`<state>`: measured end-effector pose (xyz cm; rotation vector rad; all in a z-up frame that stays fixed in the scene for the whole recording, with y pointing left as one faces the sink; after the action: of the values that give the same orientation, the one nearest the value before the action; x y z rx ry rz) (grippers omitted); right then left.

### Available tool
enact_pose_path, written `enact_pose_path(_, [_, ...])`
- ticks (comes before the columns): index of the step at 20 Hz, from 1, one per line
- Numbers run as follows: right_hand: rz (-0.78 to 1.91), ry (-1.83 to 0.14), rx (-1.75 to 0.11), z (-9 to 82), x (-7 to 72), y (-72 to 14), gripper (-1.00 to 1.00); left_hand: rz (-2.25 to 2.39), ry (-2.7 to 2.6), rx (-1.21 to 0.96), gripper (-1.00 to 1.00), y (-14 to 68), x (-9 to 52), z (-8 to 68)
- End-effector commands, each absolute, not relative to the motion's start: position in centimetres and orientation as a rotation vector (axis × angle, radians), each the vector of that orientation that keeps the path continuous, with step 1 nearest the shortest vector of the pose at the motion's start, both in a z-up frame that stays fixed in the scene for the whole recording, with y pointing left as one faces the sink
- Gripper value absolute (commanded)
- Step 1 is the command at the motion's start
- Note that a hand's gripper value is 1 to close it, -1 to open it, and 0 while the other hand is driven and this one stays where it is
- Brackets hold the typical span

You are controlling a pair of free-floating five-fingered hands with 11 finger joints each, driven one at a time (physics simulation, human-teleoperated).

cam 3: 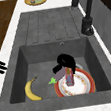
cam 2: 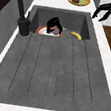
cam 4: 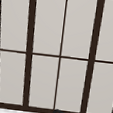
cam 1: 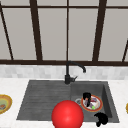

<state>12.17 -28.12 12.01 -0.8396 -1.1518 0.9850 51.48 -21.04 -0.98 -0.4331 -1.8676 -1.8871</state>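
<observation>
My left hand [cam 1: 86, 96] is down in the sink basin, over a white plate with a red rim [cam 1: 98, 106]. In the right side view this hand [cam 3: 65, 61] has its fingers curled round a purple eggplant with a green stem [cam 3: 58, 75]. A small reddish box [cam 3: 69, 77] stands on the plate [cam 3: 82, 88] right beside it. The left side view shows the same hand [cam 2: 53, 23] above the eggplant [cam 2: 55, 31]. My right hand [cam 1: 101, 118] hangs at the sink's front right corner with straight fingers and holds nothing; it also shows in the left side view [cam 2: 103, 11].
A banana [cam 3: 31, 91] lies on the basin floor near the front wall. A big red ball [cam 1: 67, 115] fills the front edge. The black faucet [cam 1: 68, 75] stands behind the sink. Yellow bowls sit on the left counter [cam 1: 3, 103] and the right counter [cam 2: 78, 0].
</observation>
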Motion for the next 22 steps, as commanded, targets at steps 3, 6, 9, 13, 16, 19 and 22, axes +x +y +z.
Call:
enact_pose_path(3, [0.985, -1.152, -0.840, 12.0, 12.2, -28.1, 0.00, -1.971, -1.852, -0.422, 1.00, -19.9, 50.3, 2.6])
enact_pose_path(6, [0.985, -1.152, -0.840, 12.0, 12.2, -28.1, 0.00, -1.984, -1.863, -0.419, 1.00, -18.6, 49.1, 4.3])
enact_pose_path(9, [0.985, -1.152, -0.840, 12.0, 12.2, -28.1, 0.00, -1.973, -1.855, -0.420, 1.00, -17.6, 47.8, 6.4])
enact_pose_path(13, [0.985, -1.152, -0.840, 12.0, 12.2, -28.1, 0.00, -1.940, -1.833, -0.424, 1.00, -16.2, 45.6, 9.5])
enact_pose_path(16, [0.985, -1.152, -0.840, 12.0, 12.2, -28.1, 0.00, -1.927, -1.833, -0.419, 1.00, -14.7, 44.4, 11.8])
enact_pose_path(19, [0.985, -1.152, -0.840, 12.0, 12.2, -28.1, 0.00, -1.917, -1.836, -0.419, 1.00, -13.3, 43.3, 14.1])
enact_pose_path(22, [0.985, -1.152, -0.840, 12.0, 12.2, -28.1, 0.00, -1.935, -1.828, -0.428, 1.00, -12.3, 42.2, 16.3])
